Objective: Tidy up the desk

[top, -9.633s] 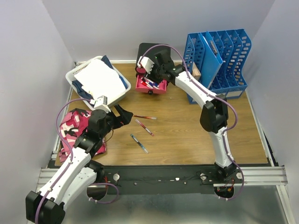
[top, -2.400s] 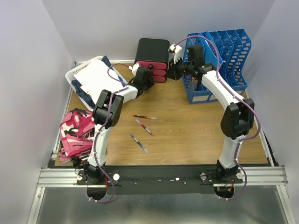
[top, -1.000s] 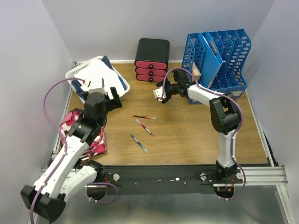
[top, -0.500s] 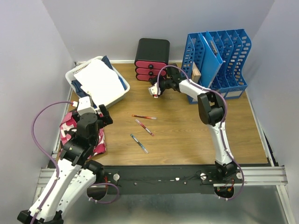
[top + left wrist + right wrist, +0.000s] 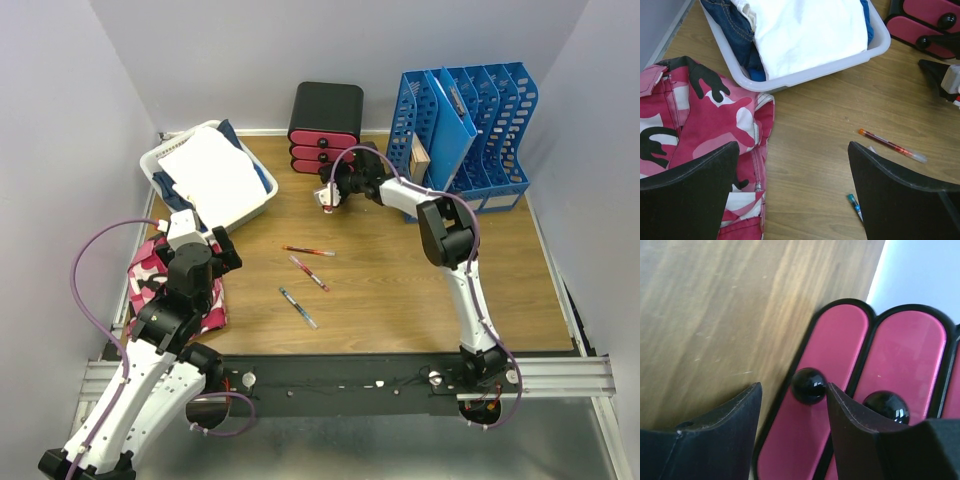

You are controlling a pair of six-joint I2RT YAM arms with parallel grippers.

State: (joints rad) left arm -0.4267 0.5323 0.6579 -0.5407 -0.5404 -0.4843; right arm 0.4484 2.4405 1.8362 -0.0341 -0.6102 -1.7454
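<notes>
The desk (image 5: 400,290) is brown wood grain. Three pens lie loose near its middle: a red one (image 5: 308,251), a second (image 5: 310,273) and a blue one (image 5: 298,307). My right gripper (image 5: 793,388) is at the front of the black drawer unit (image 5: 326,110). It is open, and the black knob (image 5: 809,385) of the lowest red drawer (image 5: 805,440) sits between its fingers, touching the right finger (image 5: 860,430). My left gripper (image 5: 792,145) hovers open and empty over the near left, beside the pink camouflage cloth (image 5: 700,115).
A white basket (image 5: 263,202) of folded clothes stands at the back left. A blue file rack (image 5: 470,120) stands at the back right. In the left wrist view the red pen (image 5: 892,146) and the blue pen (image 5: 855,205) lie on bare wood.
My right gripper has moved down at the drawer unit, opening around the lowest knob. My left arm has drawn back from the basket towards the near left corner.
</notes>
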